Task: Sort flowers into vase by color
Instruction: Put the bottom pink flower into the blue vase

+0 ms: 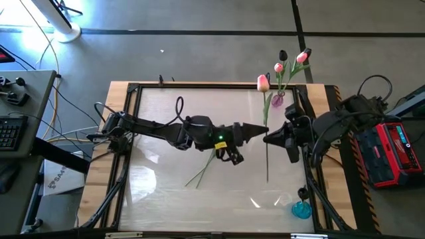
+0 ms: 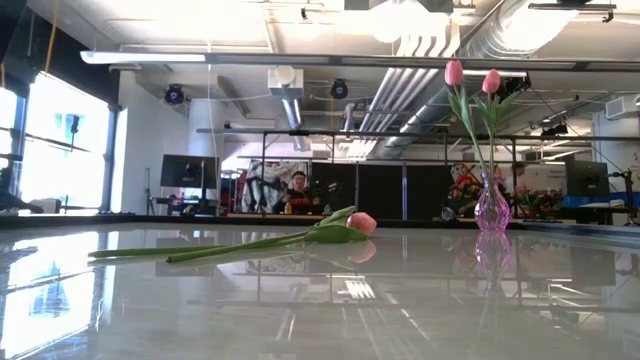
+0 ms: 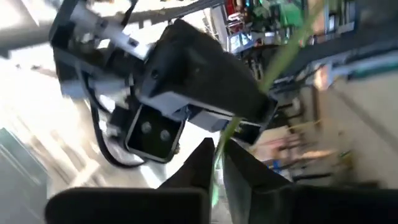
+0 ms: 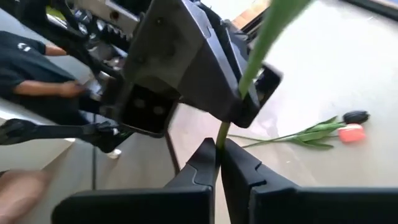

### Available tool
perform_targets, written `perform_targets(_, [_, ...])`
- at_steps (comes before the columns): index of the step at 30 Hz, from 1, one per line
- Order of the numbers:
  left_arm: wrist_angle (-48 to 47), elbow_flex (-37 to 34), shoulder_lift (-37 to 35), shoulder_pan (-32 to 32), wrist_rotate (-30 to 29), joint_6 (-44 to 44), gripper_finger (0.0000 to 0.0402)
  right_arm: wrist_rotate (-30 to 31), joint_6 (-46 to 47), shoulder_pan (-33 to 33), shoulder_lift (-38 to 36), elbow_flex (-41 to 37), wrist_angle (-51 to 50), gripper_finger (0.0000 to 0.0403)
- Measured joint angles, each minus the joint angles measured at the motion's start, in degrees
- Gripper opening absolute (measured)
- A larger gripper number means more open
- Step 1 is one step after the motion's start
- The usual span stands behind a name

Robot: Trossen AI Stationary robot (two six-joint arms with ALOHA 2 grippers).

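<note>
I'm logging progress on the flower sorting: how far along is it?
Done: the pink vase already holds pink tulips. In hand: both the left gripper and right gripper are shut on the stem of one pink tulip in mid-air. Left: a pink tulip on the table, and the blue vase looks empty.

pink tulip (image 1: 263,82) | green stem (image 1: 267,143) | purple vase (image 2: 491,211) | blue vase (image 1: 301,210)
</note>
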Motion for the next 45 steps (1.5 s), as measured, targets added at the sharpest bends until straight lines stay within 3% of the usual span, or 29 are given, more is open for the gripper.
perform_targets(5, [0.8,0.0,0.1,-0.3,-3.6,-14.4,0.0050,6.1,0.0,1.6,0.0,0.0,-2.7,0.0001])
perform_targets(11, [0.0,0.0,0.1,-0.5,-11.4,-37.7,0.0091,18.7,0.2,5.1,-0.2,0.0,-8.2,0.0000])
perform_targets(20, [-1.7,0.0,0.0,-1.0,-16.9,-68.3,0.0106,36.2,4.8,11.1,-0.4,0.0,-18.3,0.0000])
perform_targets(23, [-3.3,0.0,0.0,-0.9,-12.7,-82.6,0.0106,41.7,4.4,13.8,-0.4,0.0,-18.6,0.0000])
perform_targets(26, [-3.3,0.0,0.0,0.0,-3.2,-95.3,0.0106,47.1,4.4,16.5,-0.4,0.0,-18.5,0.0000])
perform_targets(28, [-3.1,0.0,0.0,1.0,2.6,-102.9,0.0106,50.4,4.5,18.2,-0.3,0.0,-17.8,0.0000])
perform_targets(31, [-3.1,0.0,0.0,2.8,6.5,-111.1,0.0106,53.9,3.8,20.0,0.6,0.0,-16.3,0.0000])
perform_targets(36, [-0.5,0.0,0.5,5.3,12.2,-117.6,0.0106,57.1,-0.9,21.2,3.2,0.0,-11.5,0.0000])
perform_targets(41, [4.4,0.0,3.1,6.7,23.5,-119.9,0.0106,57.8,-7.9,21.3,5.2,0.0,-5.5,0.0000])
perform_targets(45, [6.9,0.0,4.8,6.3,24.4,-122.0,0.0106,58.3,-11.3,21.3,5.3,0.0,-2.2,0.0000])
